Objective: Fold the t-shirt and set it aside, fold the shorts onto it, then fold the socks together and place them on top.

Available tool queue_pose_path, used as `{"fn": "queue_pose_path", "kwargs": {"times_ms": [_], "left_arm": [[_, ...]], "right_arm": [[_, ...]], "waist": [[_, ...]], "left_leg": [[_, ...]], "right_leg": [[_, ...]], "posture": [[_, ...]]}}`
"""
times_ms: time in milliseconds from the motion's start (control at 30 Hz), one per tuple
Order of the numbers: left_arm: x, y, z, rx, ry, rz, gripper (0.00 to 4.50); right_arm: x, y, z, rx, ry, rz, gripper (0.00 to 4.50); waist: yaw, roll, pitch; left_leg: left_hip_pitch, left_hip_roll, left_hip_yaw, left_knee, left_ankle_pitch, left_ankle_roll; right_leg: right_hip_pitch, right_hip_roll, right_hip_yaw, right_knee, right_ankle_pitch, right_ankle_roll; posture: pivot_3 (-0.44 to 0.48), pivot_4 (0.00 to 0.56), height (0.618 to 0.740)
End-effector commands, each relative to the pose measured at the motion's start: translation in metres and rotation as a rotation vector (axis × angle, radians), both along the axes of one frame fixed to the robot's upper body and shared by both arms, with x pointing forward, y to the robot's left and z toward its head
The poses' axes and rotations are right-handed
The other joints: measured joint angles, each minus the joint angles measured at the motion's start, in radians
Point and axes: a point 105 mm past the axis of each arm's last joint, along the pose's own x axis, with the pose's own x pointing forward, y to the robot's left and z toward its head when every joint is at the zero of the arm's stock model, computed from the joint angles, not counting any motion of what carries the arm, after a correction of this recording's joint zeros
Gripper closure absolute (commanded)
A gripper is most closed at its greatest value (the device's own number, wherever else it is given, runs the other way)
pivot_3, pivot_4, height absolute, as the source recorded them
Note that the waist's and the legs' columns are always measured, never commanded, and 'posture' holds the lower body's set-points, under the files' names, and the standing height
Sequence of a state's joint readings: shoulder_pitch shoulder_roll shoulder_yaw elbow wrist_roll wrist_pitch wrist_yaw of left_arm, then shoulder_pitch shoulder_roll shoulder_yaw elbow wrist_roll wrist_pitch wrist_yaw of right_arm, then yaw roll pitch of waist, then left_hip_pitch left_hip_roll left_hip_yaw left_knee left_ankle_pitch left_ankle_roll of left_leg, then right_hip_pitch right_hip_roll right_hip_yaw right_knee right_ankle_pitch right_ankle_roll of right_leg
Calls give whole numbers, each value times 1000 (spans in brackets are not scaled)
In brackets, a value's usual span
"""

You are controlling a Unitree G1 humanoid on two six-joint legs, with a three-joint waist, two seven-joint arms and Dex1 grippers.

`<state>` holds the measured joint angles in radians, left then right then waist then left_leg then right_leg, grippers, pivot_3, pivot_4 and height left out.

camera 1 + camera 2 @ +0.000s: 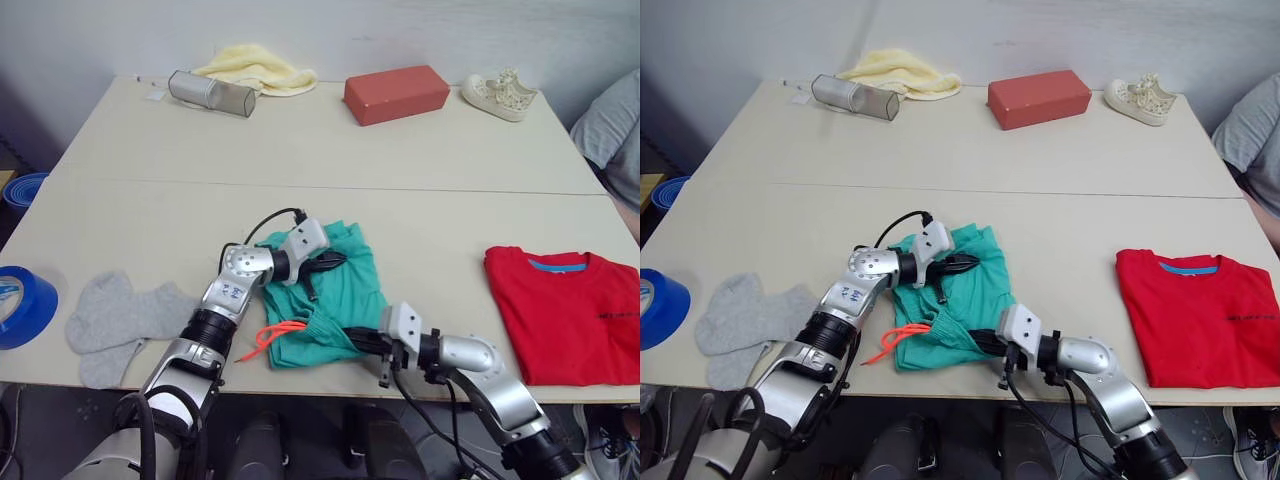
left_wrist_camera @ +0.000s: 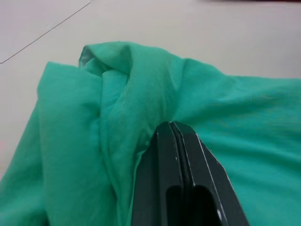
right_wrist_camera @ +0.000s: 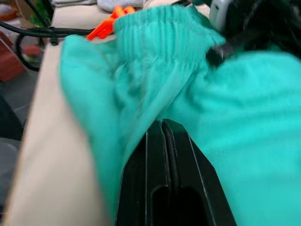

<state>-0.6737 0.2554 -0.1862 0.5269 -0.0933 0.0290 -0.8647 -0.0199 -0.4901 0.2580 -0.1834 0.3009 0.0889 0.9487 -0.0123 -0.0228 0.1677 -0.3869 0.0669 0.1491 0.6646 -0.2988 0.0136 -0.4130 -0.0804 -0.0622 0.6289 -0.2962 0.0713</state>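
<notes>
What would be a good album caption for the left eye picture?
Both grippers, left and right, pinch the teal shorts; folded red t-shirt waits beside.

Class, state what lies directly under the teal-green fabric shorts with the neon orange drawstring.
The teal-green fabric shorts lie bunched on the beige table, bare around them. Anything beneath their folds is covered and cannot be seen.

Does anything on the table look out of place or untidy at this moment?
The shorts are rumpled, not flat, with the orange drawstring trailing out near the table's front edge. The socks lie loose and apart from the t-shirt. Both the left gripper and the right gripper are shut on the shorts. Nothing looks damaged.
</notes>
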Motion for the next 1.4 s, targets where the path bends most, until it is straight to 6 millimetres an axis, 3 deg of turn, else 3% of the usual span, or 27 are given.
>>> {"fn": "queue_pose_path", "kwargs": {"times_ms": [33, 100, 200, 367, 533, 600, 700, 800, 833, 933, 1133, 1267, 1400], "left_arm": [[-12, 8, 46, -195, -109, -104, 4500], [-28, 12, 54, -201, -125, -218, 4500], [-42, 13, 51, -163, -104, -299, 4500], [-40, 23, 25, -1, -77, -209, 4500], [-36, 30, 9, 36, -17, -88, 4500], [-39, 34, 0, 68, 1, -69, 4500], [-46, 47, -7, 87, 17, -41, 4500], [-58, 51, 18, -51, -29, -108, 4500], [-61, 53, 25, -71, -46, -130, 4500], [-69, 64, 31, -36, -62, -162, 4500], [-69, 83, 23, 35, -46, -125, 4500], [-69, 82, 15, 19, -39, -105, 4500], [-70, 80, 5, 21, -31, -104, 4500]], "right_arm": [[3, -3, 37, 132, -49, 3, 4459], [17, -7, 58, 225, -59, -54, 4459], [34, -6, 71, 257, -70, -96, 4459], [61, -3, 48, 137, -74, -211, 4459], [77, -2, 29, 87, -71, -290, 4459], [83, -9, 23, 75, -56, -346, 4459], [91, -34, 20, 93, -9, -468, 4459], [83, -52, 47, 319, 121, -465, 4459], [70, -48, 56, 390, 236, -369, 4300], [54, -47, 64, 318, 371, -250, 3536], [68, -69, 46, 96, 710, -336, 1419], [71, -60, 38, 26, 838, -295, 70], [70, -46, 29, -7, 922, -232, 26]], "waist": [[-4, 0, 0], [-9, 0, 0], [-14, 1, 0], [-12, 1, 0], [-14, 1, 0], [-15, 1, 0], [-17, 1, 0], [-16, 2, 1], [-16, 2, 1], [-16, 4, 2], [-19, 8, 4], [-18, 8, 4], [-20, 7, 4]], "left_leg": [[0, 0, 0, 0, 0, 0], [-1, 0, -1, 0, 1, -1], [0, 0, -1, 0, 1, -2], [-2, -1, -2, -1, 1, -2], [-3, -2, -1, 0, 1, -2], [-3, -1, -1, 0, 1, -2], [-2, -1, -1, -1, 1, -2], [-2, 0, -1, -1, 1, -3], [-2, 0, -1, -1, 1, -3], [-2, 0, -2, -2, 1, -2], [-1, 0, -2, -3, 1, -2], [-4, 0, -2, -3, 1, -2], [-3, 0, -1, -3, 1, -2]], "right_leg": [[0, 0, 0, 0, 0, 0], [0, 0, 0, 0, 0, 0], [0, 0, 0, 1, 0, -1], [0, 0, 1, -1, 0, -1], [-1, -1, 1, -1, 0, -1], [-1, -1, 1, -1, 0, -1], [-1, -1, 3, 0, 0, -1], [-1, -1, 8, 0, 0, -1], [-1, -1, 9, 0, 0, -1], [-1, -3, 9, 0, 0, -1], [-1, -3, 9, 0, -1, -4], [-4, -3, 8, 0, -2, -4], [-4, -3, 8, -1, -1, -4]], "posture": [[0, 150, 740], [0, 150, 740], [0, 150, 740], [0, 150, 740], [0, 150, 740], [0, 150, 740], [0, 150, 740], [0, 150, 740], [0, 150, 740], [0, 150, 740], [0, 150, 740], [0, 150, 740], [0, 150, 740]]}}
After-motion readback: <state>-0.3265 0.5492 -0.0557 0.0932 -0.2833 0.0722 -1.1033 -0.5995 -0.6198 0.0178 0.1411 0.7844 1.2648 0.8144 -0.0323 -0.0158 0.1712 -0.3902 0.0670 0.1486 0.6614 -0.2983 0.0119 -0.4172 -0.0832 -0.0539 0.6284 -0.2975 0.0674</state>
